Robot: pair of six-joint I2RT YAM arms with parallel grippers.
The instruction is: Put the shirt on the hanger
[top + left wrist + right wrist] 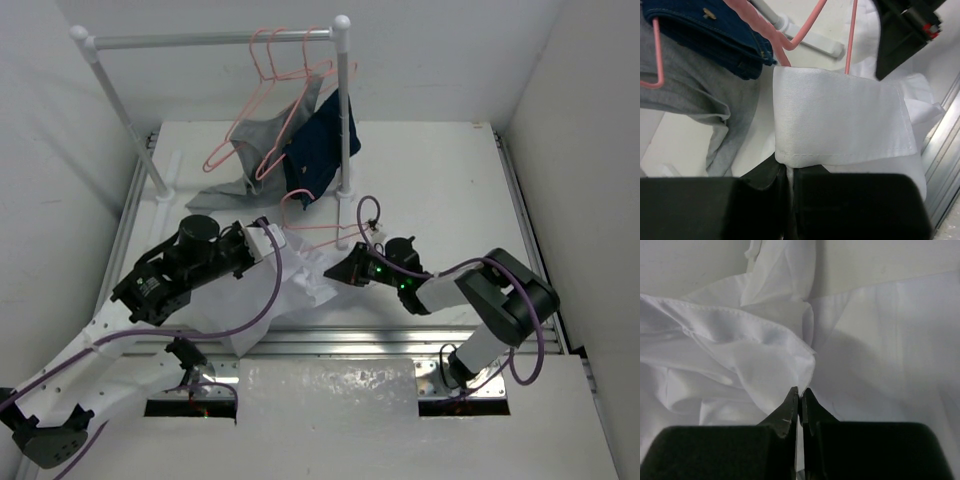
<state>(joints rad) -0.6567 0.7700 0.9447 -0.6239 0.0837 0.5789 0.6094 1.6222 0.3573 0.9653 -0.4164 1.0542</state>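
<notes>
Top external view: the large wrinkled white thin-fabric shirt (300,290) lies bunched on the white table (440,180) between both arms, the thin salmon-pink wire hanger (322,228) disappearing behind its raised collar band. The left gripper (789,172) is clamped on that band, seemingly to hold it open; the right gripper (800,401) pinches a fabric fold, likely to spread the cloth

White walls (450,50), white table (440,170), white pipe clothes rack (200,40) at back.

White shirt (300,290), salmon-pink hanger (852,35), navy garment (322,140)
</notes>
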